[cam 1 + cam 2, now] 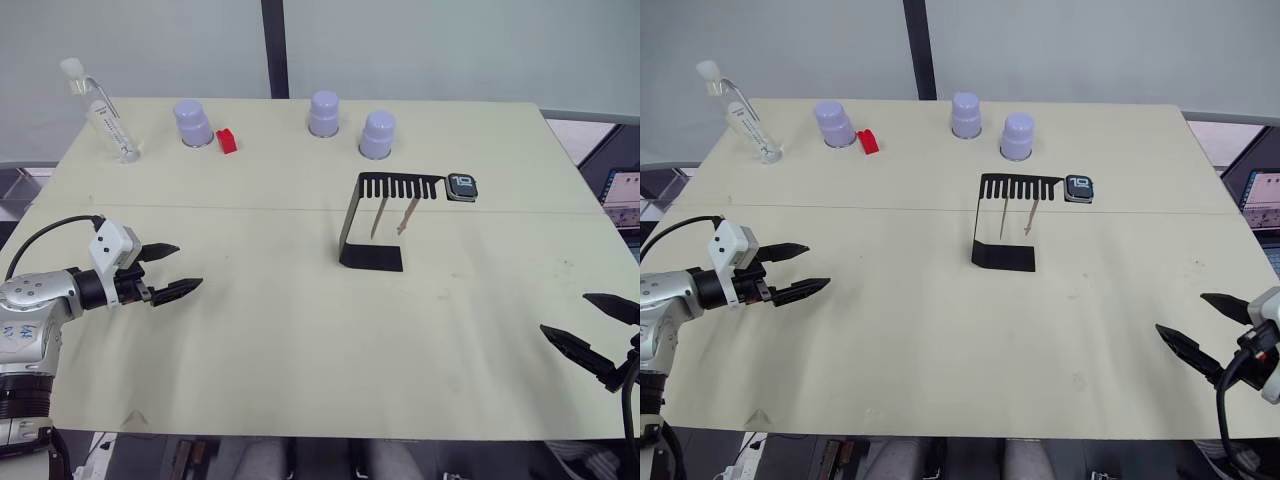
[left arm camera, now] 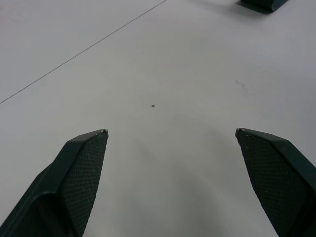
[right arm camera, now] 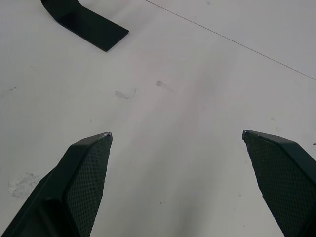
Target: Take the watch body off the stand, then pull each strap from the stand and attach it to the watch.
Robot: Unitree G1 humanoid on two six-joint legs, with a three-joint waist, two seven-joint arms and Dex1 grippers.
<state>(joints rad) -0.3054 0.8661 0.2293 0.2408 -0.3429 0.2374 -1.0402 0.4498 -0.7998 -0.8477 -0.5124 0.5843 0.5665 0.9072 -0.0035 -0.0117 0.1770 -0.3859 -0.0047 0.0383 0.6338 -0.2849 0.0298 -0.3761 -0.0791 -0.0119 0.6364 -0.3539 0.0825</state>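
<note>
The black stand (image 1: pixel 377 222) sits at the middle of the table, its comb-slotted top plate pointing right. The watch body (image 1: pixel 462 187), small and black with light digits, rests at the right end of that plate. Two pale straps (image 1: pixel 394 215) hang down from the slots. My left gripper (image 1: pixel 172 270) hovers open over the table's left side, far from the stand. My right gripper (image 1: pixel 592 322) is open near the front right corner, also well away. The stand's base (image 3: pixel 84 22) appears in the right wrist view, beyond the right gripper (image 3: pixel 177 136).
Three upturned lilac cups (image 1: pixel 193 122) (image 1: pixel 324 113) (image 1: pixel 378 134) stand along the back of the table (image 1: pixel 300 350). A small red block (image 1: pixel 227 141) lies beside the left cup. A clear bottle (image 1: pixel 105 118) leans at the back left corner.
</note>
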